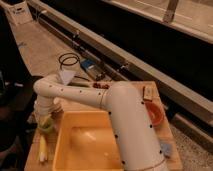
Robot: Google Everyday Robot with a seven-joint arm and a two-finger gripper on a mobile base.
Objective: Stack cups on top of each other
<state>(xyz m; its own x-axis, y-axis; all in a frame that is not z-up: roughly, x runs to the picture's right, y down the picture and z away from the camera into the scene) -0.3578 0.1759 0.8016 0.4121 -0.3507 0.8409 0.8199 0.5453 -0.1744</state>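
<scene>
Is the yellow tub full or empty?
Empty where visible: the yellow tub shows bare floor. The gripper hangs beside it, at the green cup.

Yellow tub (85,145) is set front-centre on the wooden worktop (165,132). Orange-red bowl (156,114) is seen to its right, small blue item (166,148) nearer the corner. Pale elongated item (42,148) is laid left of the tub. Black cable coil (67,60) is seen on the floor behind.

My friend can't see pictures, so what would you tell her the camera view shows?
A big white robot arm bends over a wooden table, with its pincer low at a small pale green cup beside a large yellow tub. An orange-red bowl sits on the other side of the arm.
</scene>
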